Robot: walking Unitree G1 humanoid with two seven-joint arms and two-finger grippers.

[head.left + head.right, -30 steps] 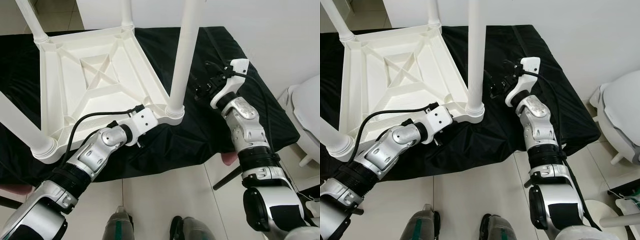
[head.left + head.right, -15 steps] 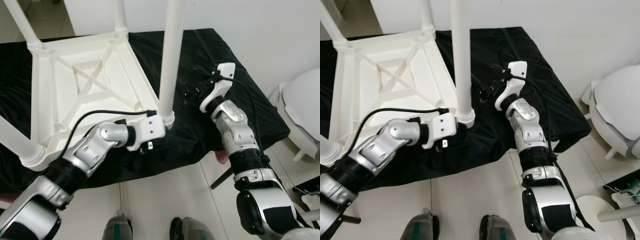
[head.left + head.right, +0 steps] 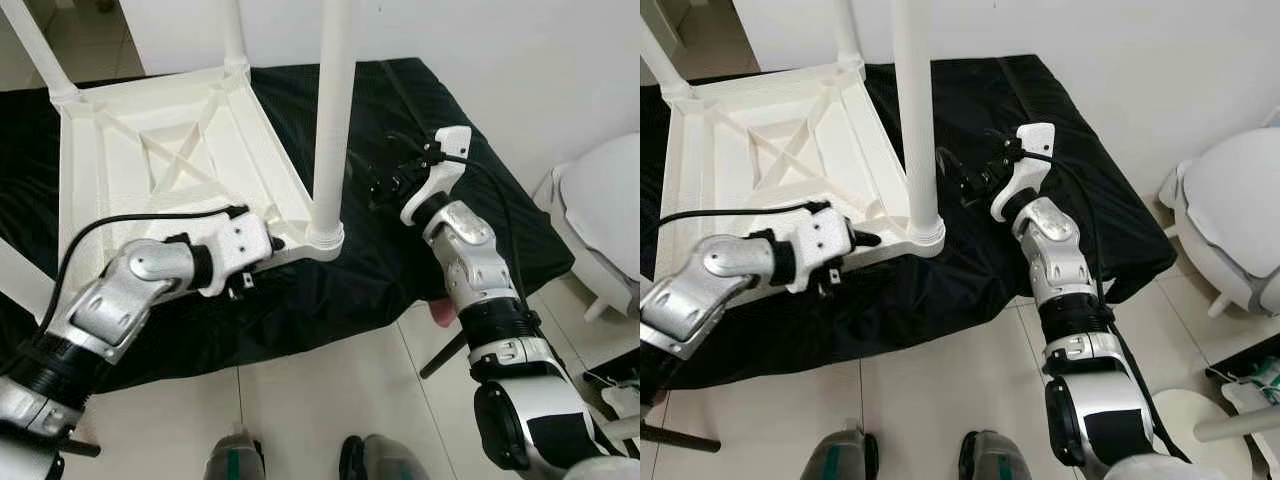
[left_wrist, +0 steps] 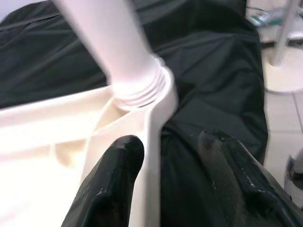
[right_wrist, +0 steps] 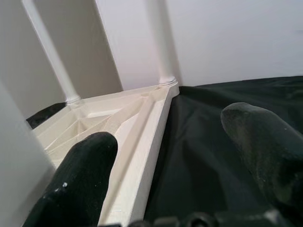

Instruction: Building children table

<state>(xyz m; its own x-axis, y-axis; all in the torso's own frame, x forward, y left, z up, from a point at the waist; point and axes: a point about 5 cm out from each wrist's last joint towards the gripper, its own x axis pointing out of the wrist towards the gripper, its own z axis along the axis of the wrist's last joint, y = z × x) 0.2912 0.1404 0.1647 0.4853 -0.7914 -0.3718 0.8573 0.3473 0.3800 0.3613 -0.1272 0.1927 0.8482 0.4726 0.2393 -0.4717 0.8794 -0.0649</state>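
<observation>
Now your left pincer [image 4: 156,189] straddles the upturned table's [image 3: 150,160] rim, unclamped, at nine o'clock of the leg [image 3: 330,120]; your right pincer [image 5: 170,170] gapes empty at three o'clock over the black cloth [image 3: 420,270].

A black cloth [image 3: 330,290] spreads under my jaws and falls in folds toward the pale tiled floor [image 3: 330,400] below them. Well off beyond my right jaws sits a rounded white plastic seat [image 3: 605,215]. A plain white wall [image 3: 520,60] rises behind the cloth's far edge.
</observation>
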